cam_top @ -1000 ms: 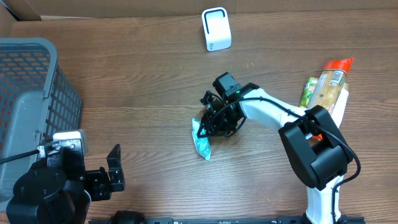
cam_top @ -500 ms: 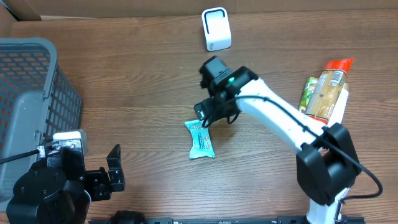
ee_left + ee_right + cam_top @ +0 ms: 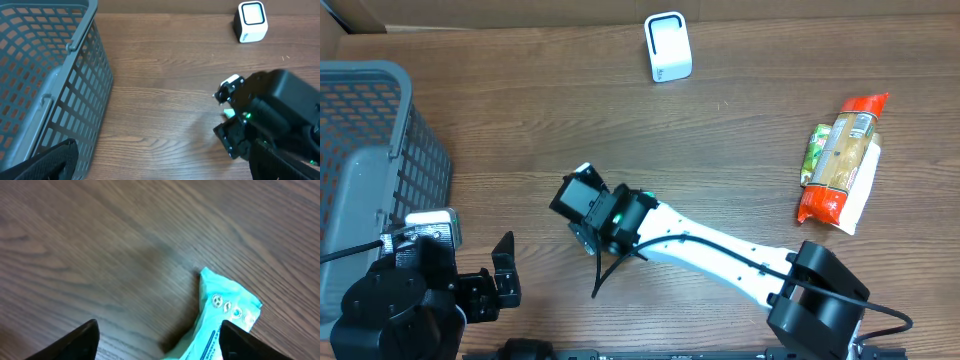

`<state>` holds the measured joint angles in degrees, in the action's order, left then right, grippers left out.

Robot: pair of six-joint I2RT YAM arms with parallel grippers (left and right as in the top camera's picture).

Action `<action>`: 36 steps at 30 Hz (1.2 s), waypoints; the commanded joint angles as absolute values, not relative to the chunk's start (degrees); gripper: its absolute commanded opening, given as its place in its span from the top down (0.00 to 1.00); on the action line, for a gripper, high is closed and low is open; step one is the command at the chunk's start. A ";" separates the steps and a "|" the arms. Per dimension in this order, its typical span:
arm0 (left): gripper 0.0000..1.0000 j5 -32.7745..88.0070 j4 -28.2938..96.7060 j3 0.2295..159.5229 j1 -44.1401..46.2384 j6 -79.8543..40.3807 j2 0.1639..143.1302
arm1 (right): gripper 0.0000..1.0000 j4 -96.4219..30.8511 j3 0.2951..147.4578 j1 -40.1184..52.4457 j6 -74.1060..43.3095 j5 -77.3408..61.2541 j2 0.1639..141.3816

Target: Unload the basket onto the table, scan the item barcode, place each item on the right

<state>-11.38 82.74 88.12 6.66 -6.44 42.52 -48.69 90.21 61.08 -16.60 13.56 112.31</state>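
The item, a teal packet (image 3: 227,317), lies on the wooden table between my right gripper's (image 3: 158,324) wide-apart fingers, close to the right-hand finger (image 3: 250,342). Those jaws stand open and nothing is pinched. In the overhead view the right arm (image 3: 710,250) reaches across to the centre-left and hides the packet. The white barcode scanner (image 3: 667,46) stands at the table's far edge, also seen as the white scanner (image 3: 251,21) in the left wrist view. My left gripper (image 3: 492,285) rests open at the near left, empty, with one finger (image 3: 47,162) showing.
A grey mesh basket (image 3: 365,150) fills the left side, its wall (image 3: 75,85) close to my left gripper. At the right edge lie a pasta bag with orange ends (image 3: 842,160) and a green packet (image 3: 815,148).
My right gripper let the teal packet drop flat on the table, and the arm then swung left and nearer. The left arm has not moved.
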 commanded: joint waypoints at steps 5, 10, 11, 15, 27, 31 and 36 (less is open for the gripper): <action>0.01 -10.92 82.54 87.74 6.39 -6.83 42.83 | 0.20 -49.30 89.58 62.04 -16.08 24.05 118.85; 0.00 -10.90 82.54 87.74 6.39 -6.85 42.83 | 0.23 -49.28 89.58 62.04 -16.05 27.62 119.42; 0.00 -10.92 82.54 87.74 6.39 -6.85 42.85 | 0.25 -49.17 89.58 62.02 -16.08 27.99 119.42; 0.00 -10.92 82.54 87.74 6.39 -6.85 42.85 | 0.26 -49.34 89.58 62.02 -16.10 28.03 119.87; 0.00 -10.92 82.52 87.74 6.39 -6.85 42.83 | 0.34 -48.64 89.58 62.33 -16.27 27.59 120.05; 0.00 -10.92 82.54 87.74 6.39 -6.85 42.83 | 0.34 -48.01 89.58 63.26 -14.79 28.71 120.57; 0.00 -10.92 82.52 87.74 6.39 -6.85 42.85 | 0.34 -48.62 89.56 63.31 -14.81 30.89 121.67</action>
<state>-11.38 82.74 88.12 6.66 -6.44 42.52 -48.51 89.52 62.92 -15.11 28.25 120.42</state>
